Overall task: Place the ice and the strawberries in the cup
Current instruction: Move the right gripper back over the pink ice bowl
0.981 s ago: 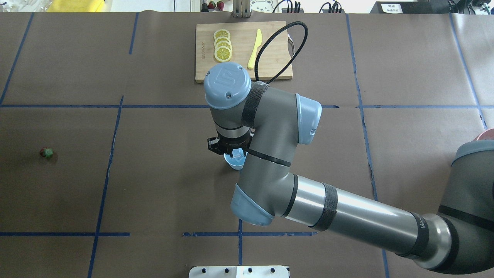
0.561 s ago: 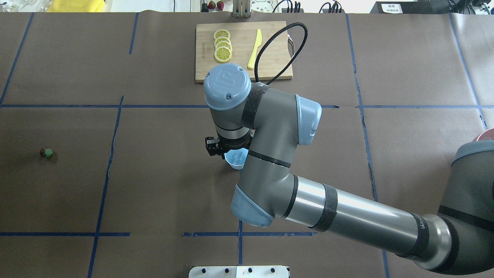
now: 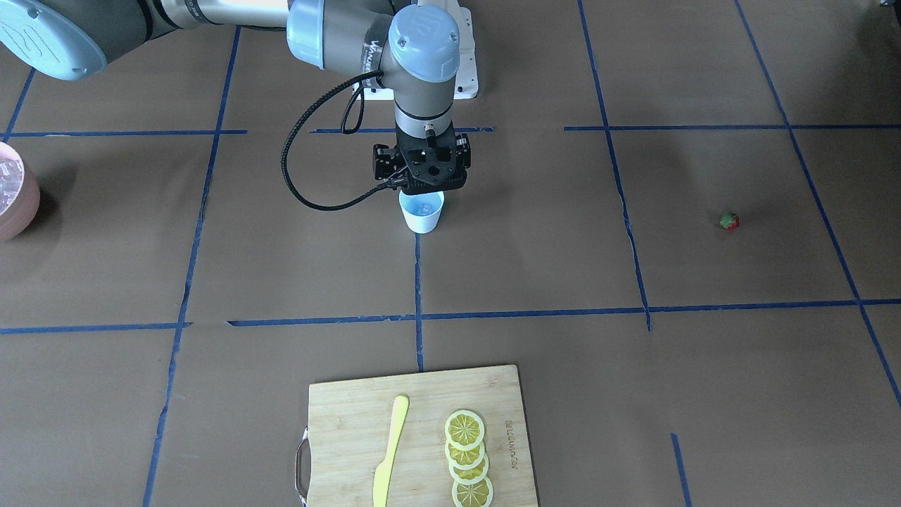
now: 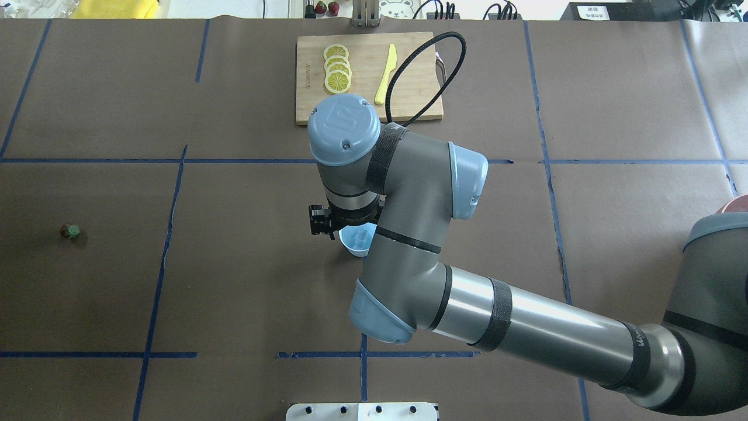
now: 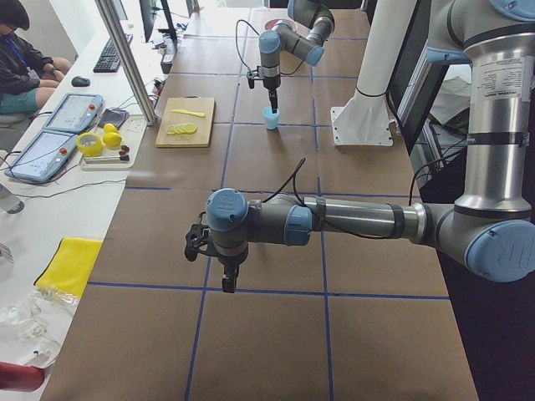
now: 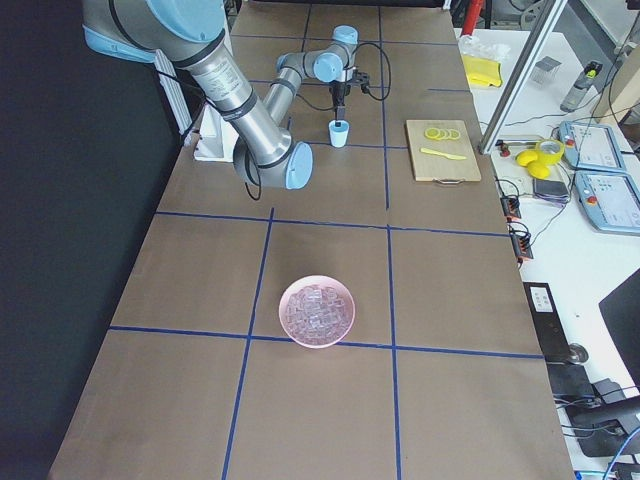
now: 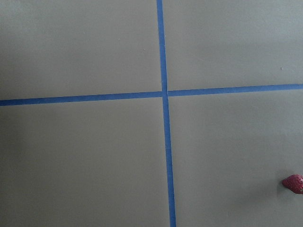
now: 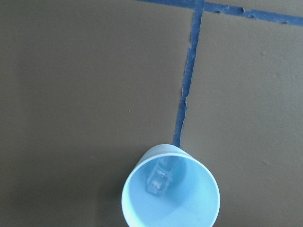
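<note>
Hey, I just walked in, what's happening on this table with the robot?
The right gripper hovers just above the white cup at mid-table, with one ice cube inside it. More ice sits in the pink bowl. The strawberry lies on the table to the robot's left, untouched; the left gripper hangs above the table near it.

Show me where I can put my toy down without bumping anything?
The biggest bare patch lies between the strawberry and the cup. There's more bare table between the cup and the cutting board, and between the cup and the pink bowl. It's crowded right at the cup, where the right gripper hangs just above it.
</note>
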Available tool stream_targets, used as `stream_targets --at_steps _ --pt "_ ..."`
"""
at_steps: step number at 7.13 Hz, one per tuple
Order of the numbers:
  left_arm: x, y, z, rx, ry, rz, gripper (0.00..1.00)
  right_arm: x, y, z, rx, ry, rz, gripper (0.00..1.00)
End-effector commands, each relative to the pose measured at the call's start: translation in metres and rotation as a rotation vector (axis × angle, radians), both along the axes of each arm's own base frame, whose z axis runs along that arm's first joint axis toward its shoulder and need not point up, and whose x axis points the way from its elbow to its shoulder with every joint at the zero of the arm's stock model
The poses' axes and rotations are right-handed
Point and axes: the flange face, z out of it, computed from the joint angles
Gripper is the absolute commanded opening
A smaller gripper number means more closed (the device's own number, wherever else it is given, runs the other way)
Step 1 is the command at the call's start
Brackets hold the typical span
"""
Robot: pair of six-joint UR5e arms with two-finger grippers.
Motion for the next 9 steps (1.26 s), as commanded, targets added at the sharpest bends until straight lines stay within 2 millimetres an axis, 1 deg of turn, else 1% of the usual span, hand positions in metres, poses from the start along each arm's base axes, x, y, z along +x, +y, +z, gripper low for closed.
stream_targets --at_steps 1,2,3,4,5,6,7,8,9 --pt "0.000 -0.001 -0.002 0.002 0.000 -0.001 1.00 0.033 -0.013 -0.007 0.002 -0.022 0.030 0.99" --pt "0.000 0.000 -0.001 0.000 0.000 -0.001 1.00 0.073 -0.001 0.006 0.008 -0.017 0.031 0.99" --pt "0.000 -0.001 -0.002 0.002 0.000 -0.001 1.00 0.116 0.009 0.033 0.014 -0.022 0.047 0.99" --pt "0.000 -0.001 -0.003 0.005 0.000 -0.001 1.00 0.165 0.014 0.063 0.069 -0.024 0.029 0.99" --pt "0.000 -0.003 -0.005 0.007 0.000 -0.002 1.00 0.200 0.013 0.095 0.120 0.001 -0.005 0.99" --pt "0.000 -0.003 -0.005 0.007 0.000 -0.002 1.00 0.232 0.007 0.126 0.136 0.033 -0.009 0.99" --pt "0.000 -0.003 -0.005 0.009 0.000 -0.001 1.00 0.262 0.008 0.153 0.166 0.064 -0.033 0.99" --pt "0.000 -0.003 -0.006 0.011 0.000 -0.001 1.00 0.286 0.011 0.172 0.187 0.088 -0.058 0.99" --pt "0.000 -0.003 -0.005 0.009 0.000 -0.001 1.00 0.316 0.016 0.193 0.202 0.114 -0.076 0.99"
